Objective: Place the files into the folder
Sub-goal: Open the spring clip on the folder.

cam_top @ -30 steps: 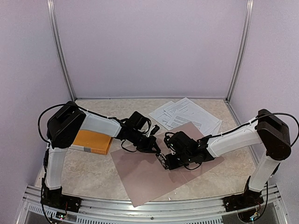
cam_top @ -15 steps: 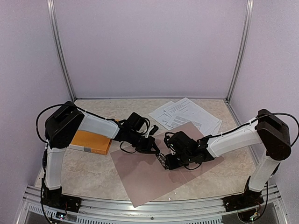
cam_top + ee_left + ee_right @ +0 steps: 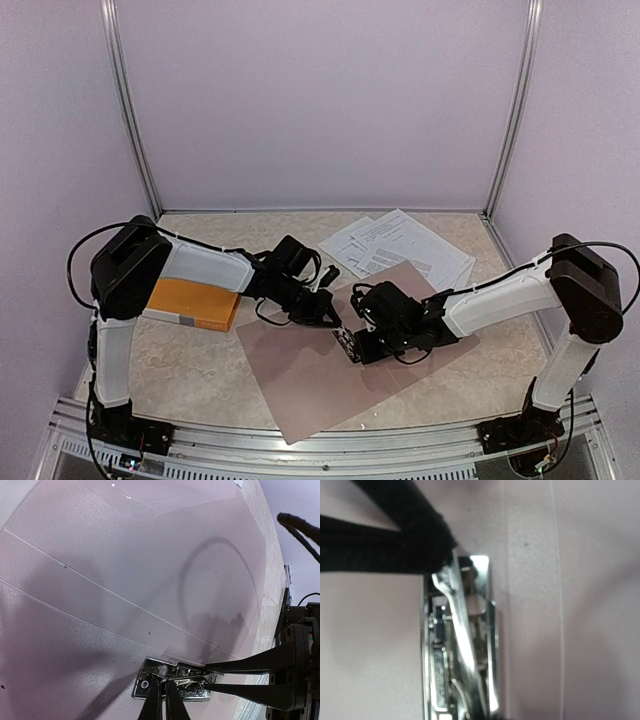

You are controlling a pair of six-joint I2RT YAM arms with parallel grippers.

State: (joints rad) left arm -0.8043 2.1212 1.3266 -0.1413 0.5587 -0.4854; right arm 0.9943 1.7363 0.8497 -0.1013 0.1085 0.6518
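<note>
The folder (image 3: 300, 385) is a mauve plastic cover lying open and flat on the table, with a metal clip (image 3: 347, 345) at its middle. The files (image 3: 400, 243), white printed sheets, lie at the back, their near edge under the folder's far corner. My left gripper (image 3: 333, 322) reaches in from the left, its jaws shut on the clip's lever (image 3: 187, 681) in the left wrist view (image 3: 164, 695). My right gripper (image 3: 354, 347) comes from the right and its fingers (image 3: 240, 665) pinch the clip's other end. The clip (image 3: 465, 645) is in the lower middle of the right wrist view.
An orange flat box (image 3: 190, 303) lies at the left, beside the left arm. The table's side rails and pale walls close in the back and sides. The folder (image 3: 125, 555) covers the middle of the table.
The left arm's elbow has drifted a little to the left. Both grippers stay at the clip; the folder and the sheets have not moved.
</note>
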